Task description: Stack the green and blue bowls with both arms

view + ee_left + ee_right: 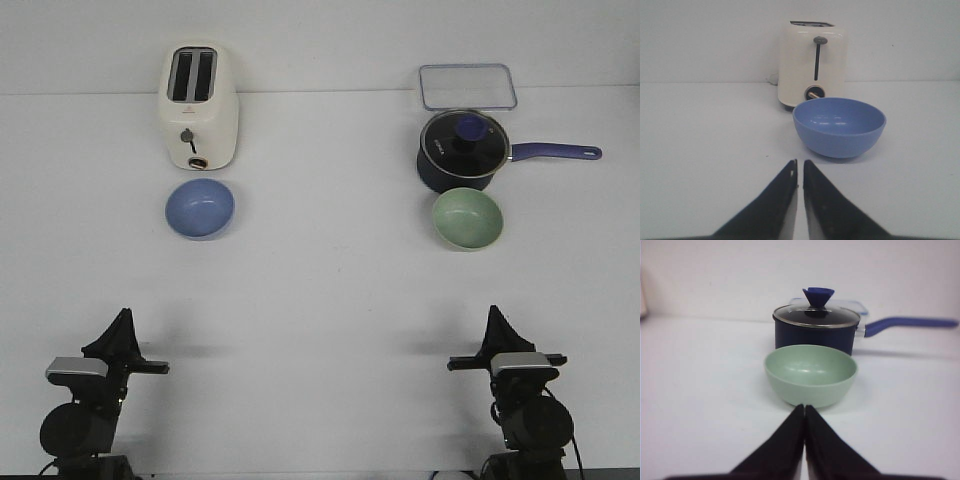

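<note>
Nearest to the robot, the left gripper (122, 318) and the right gripper (495, 315) are hovering above the near part of the white table (320, 290), both with the jaws pressed almost together and holding nothing. Further out, the blue bowl (200, 208) is sitting upright on the left side, and the green bowl (466, 218) is sitting upright on the right side, well apart from each other. Both are looking light, stiff and smooth, probably plastic, so I am judging that they could slip; the thin rim is the best place to pinch, one finger inside and one outside. Behind the blue bowl a cream toaster (199, 105) is standing close. Behind the green bowl a lidded saucepan (464, 150) is standing very near, leaving little room there, and behind that a clear container (467, 86) is lying.
</note>
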### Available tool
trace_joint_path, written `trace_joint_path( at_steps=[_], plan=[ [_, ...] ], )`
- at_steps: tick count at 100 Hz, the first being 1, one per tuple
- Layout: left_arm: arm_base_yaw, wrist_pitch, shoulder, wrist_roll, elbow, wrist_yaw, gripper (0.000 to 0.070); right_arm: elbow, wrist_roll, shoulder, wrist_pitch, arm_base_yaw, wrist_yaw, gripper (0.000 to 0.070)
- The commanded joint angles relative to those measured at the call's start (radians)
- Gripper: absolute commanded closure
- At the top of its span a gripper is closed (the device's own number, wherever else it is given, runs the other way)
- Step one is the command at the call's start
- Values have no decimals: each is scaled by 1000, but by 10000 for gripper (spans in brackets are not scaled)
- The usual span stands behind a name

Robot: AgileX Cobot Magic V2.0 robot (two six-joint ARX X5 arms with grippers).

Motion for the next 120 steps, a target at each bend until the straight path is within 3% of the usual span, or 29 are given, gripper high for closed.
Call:
trace_joint_path(
  at_steps=[1, 24, 44, 51, 61, 66, 98, 120],
  plan=[
    [1, 10, -2, 12, -20, -2, 685, 8, 130, 0, -3, 0, 2, 700],
    [1, 10, -1, 12, -20, -2, 685, 128, 283, 97, -121, -1, 5, 700],
    [1, 10, -1, 12, -20, -2, 685, 314, 290, 408, -204, -14, 3, 693],
    [1, 10, -2, 12, -20, -2, 685, 384, 285, 526, -204, -28, -6, 579],
    [1, 10, -1, 12, -20, -2, 685, 488, 280, 700, -204, -53, -31, 275],
    [1, 10, -2, 12, -20, -2, 685, 541, 277, 785, -209, -69, -37, 214],
    [1, 10, -2, 12, -20, -2, 685, 895, 200, 1276, -247, -196, -124, 208],
    [1, 10, -1, 12, -20, -2, 685, 1118, 143, 1557, -339, -243, -134, 208]
  ],
)
